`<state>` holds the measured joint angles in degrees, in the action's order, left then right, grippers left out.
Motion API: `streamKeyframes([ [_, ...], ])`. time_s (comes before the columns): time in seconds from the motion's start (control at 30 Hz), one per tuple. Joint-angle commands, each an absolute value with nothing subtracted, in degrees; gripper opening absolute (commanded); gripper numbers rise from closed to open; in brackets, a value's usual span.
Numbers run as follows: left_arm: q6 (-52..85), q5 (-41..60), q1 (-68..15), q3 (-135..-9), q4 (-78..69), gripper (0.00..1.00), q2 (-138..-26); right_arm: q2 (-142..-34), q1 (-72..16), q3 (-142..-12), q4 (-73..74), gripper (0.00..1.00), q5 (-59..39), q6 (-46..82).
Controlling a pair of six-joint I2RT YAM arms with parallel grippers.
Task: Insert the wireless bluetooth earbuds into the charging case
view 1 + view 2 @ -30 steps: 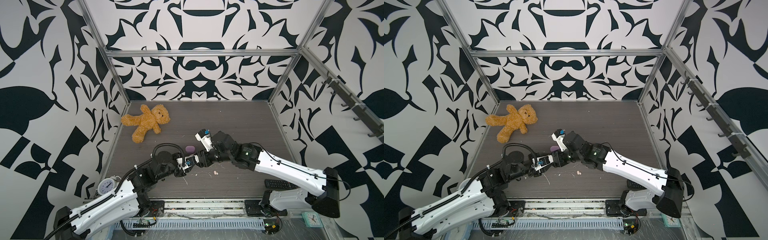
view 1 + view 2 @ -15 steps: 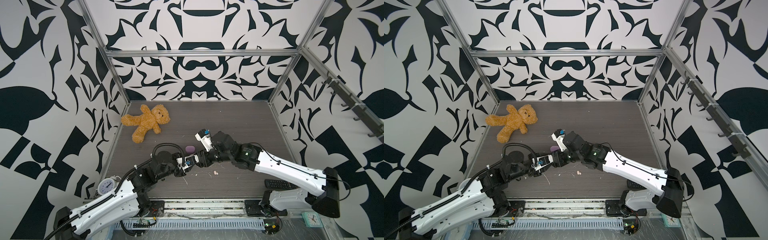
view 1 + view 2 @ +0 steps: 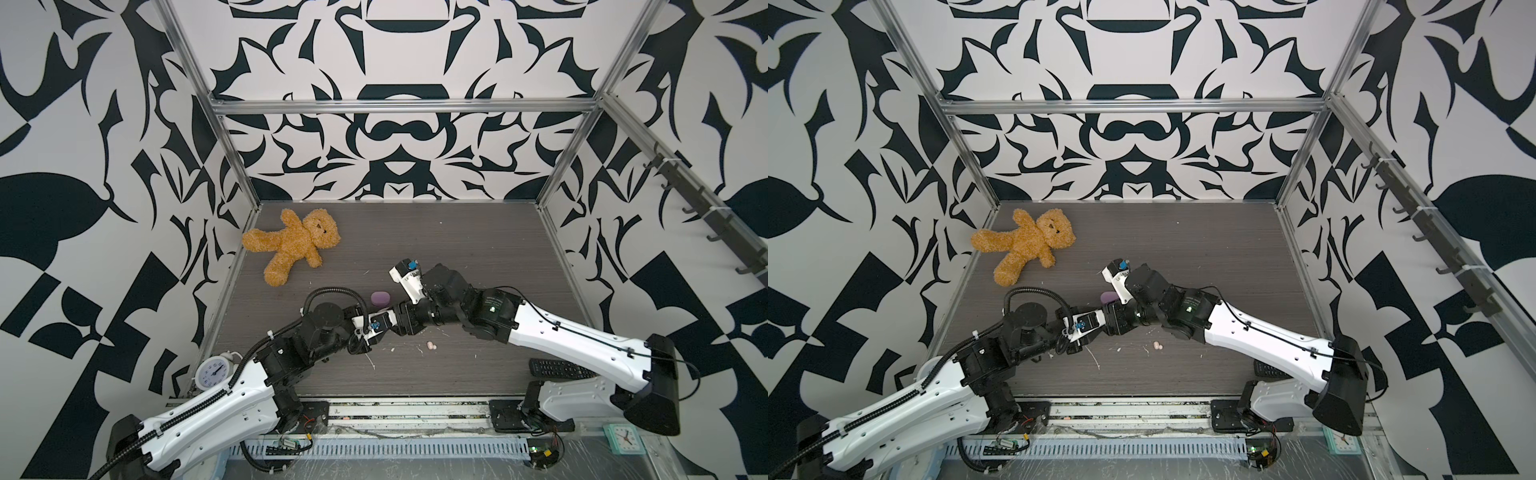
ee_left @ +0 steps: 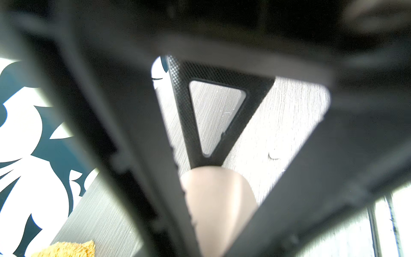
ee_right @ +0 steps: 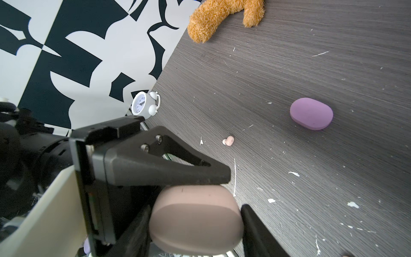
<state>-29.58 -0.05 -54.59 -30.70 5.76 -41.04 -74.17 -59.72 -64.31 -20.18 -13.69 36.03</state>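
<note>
My right gripper (image 5: 195, 224) held the peach case (image 5: 195, 200), my left gripper (image 5: 222, 177) shut against its top, and each tiny peach earbud (image 5: 228, 140) looked light, slick, best pinched across its body.

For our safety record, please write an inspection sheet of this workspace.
Surface: dark wood-grain table, strewn with white scraps.
Job's things: peach charging case held; closed lilac charging case and two peach earbuds on table.
Clutter: teddy bear, alarm clock, remote control.
Grippers: right gripper shut on peach charging case; left gripper shut, finger against it.
Cables: corrugated hose loops over left arm.
Surroundings: patterned walls, aluminium frame.
</note>
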Motion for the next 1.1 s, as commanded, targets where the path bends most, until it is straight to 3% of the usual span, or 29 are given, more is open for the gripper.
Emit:
streamKeyframes([
  [0.0, -29.4, 1.8, -54.8, -30.6, 1.1, 0.2, -40.6, -74.0, -61.2, -64.2, -13.2, 0.0, -15.1, 36.5],
  [0.1, -29.5, 1.7, -54.8, -30.6, 1.1, 0.06, -40.7, -73.7, -61.3, -63.9, -13.4, 0.01, -14.6, 36.2],
  [0.17, -29.5, 1.6, -54.7, -30.7, 1.3, 0.0, -40.7, -73.3, -61.2, -63.7, -13.3, 0.07, -14.2, 36.2],
  [0.6, -29.3, 1.9, -54.4, -31.0, 2.2, 0.0, -40.7, -72.6, -61.2, -63.5, -14.3, 0.51, -12.4, 35.9],
  [1.07, -29.4, 2.4, -54.2, -31.6, 3.1, 0.0, -41.5, -72.3, -61.3, -63.3, -14.7, 0.73, -12.3, 35.5],
])
